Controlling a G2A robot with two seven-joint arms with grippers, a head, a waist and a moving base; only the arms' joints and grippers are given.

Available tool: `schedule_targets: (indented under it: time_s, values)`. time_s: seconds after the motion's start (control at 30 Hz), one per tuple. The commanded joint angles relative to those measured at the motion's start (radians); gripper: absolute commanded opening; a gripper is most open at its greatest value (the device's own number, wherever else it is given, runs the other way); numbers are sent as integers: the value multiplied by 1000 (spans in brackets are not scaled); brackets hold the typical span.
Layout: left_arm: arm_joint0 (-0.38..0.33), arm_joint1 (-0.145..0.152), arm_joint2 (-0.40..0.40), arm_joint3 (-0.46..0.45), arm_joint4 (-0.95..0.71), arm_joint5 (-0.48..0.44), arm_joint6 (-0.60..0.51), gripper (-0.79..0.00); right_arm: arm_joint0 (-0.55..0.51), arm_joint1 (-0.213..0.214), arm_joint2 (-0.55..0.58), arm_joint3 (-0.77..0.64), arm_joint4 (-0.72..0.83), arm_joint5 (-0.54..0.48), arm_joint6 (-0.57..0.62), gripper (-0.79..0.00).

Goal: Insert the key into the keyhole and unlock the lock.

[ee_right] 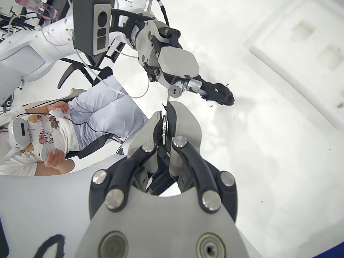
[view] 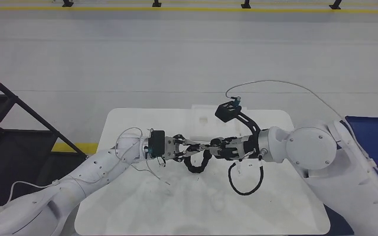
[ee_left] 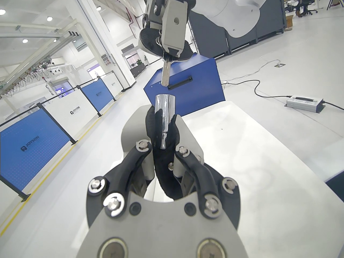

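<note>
My left gripper [ee_left: 161, 128] is shut on the lock, a chrome cylinder [ee_left: 162, 104] with a black cable [ee_left: 166, 173] running back between the fingers. Facing it, my right gripper [ee_left: 169, 48] is shut on the key [ee_left: 165, 73], whose blade points at the cylinder's end with a small gap between them. In the right wrist view the key [ee_right: 164, 128] is edge-on in my right gripper [ee_right: 165, 118], its tip just short of the keyhole face [ee_right: 176, 91] held by the left gripper [ee_right: 185, 80]. From above, the two grippers [view: 188, 146] [view: 211, 144] meet over the table's middle.
The white table [view: 147, 194] lies under both arms, with the lock's black cable [view: 198, 164] hanging toward it. A white foam tray [ee_right: 309, 41] sits at the table's far side. A blue box [ee_left: 188, 81] stands beyond the table edge.
</note>
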Motion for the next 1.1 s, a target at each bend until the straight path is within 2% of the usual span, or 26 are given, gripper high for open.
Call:
schedule_targets:
  time_s: [0.0, 0.3, 1.07]
  values:
    - [4, 4, -12, -9, 25, 5, -10, -785, 12, 1, -11, -9, -27, 25, 24, -785]
    - [37, 13, -65, -39, 69, 1, -23, -785, 60, -5, -66, -25, -101, 100, 63, -785]
    - [96, 11, -163, -74, 137, -38, -50, -785, 96, -19, -119, 10, -87, 98, 50, -785]
